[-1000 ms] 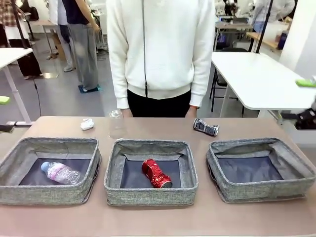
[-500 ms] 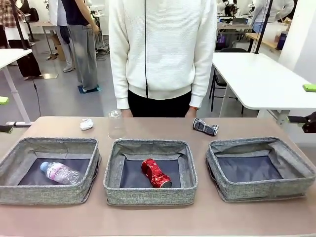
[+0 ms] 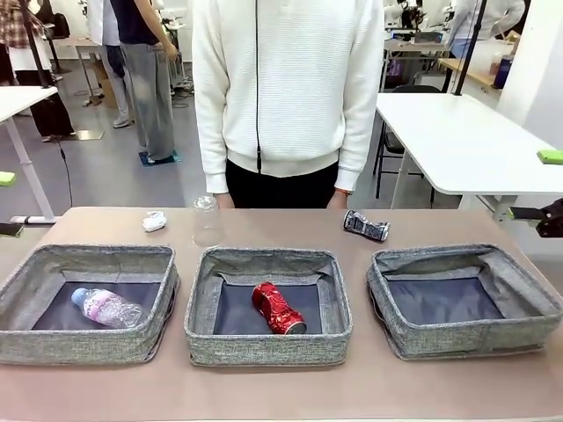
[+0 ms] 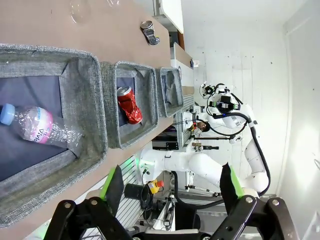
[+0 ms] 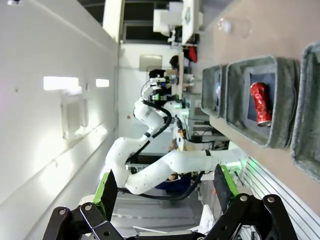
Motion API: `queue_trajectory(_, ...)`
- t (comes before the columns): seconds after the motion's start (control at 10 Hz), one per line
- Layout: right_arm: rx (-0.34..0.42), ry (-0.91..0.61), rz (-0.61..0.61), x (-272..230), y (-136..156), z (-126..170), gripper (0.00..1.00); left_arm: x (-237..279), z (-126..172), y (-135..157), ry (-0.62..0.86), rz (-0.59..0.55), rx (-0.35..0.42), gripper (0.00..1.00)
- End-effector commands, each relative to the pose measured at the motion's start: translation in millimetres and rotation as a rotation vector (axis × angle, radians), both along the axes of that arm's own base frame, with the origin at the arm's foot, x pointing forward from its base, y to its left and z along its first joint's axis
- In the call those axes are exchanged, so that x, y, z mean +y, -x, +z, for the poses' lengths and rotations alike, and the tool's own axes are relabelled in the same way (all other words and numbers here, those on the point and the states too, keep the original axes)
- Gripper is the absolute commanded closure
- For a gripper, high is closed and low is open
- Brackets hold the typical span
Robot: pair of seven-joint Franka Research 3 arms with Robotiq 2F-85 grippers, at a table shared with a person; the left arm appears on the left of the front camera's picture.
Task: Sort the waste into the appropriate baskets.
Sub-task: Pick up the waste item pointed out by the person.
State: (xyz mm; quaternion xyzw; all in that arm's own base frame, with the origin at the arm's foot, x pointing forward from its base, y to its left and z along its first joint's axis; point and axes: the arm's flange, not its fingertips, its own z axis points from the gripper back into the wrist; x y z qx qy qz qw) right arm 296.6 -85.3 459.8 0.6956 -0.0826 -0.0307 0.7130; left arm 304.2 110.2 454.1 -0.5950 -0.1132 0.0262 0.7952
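waiting between picks, by the look of it: the left arm's fingers [image 4: 113, 186] and the right arm's fingers [image 5: 106, 194] both stand wide with nothing between them. the bottle [image 3: 107, 308] lies in the left basket [image 3: 18, 338] and the red can [image 3: 279, 309] in the middle basket [image 3: 268, 350]; the right basket [image 3: 466, 343] holds nothing. unsorted (all on the far side of the surface [image 3: 281, 387], near the person) are the dark can [image 3: 366, 226], clear cup [image 3: 208, 220] and paper wad [image 3: 155, 221]. the next move likely calls for a reach across a basket, perhaps for the dark can to join the red.
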Motion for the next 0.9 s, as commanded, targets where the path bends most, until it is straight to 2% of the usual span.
queue_trajectory(0.0, -0.01, -0.022, -0.004, -0.1, -0.9, 2.0, 0.0, 0.7, 0.7, 2.2, -0.004, -0.014, -0.017, 0.0)
queue_trajectory(0.8, -0.01, -0.022, -0.004, -0.1, -0.9, 2.0, 0.0, 0.7, 0.7, 2.2, -0.004, -0.014, -0.017, 0.0)
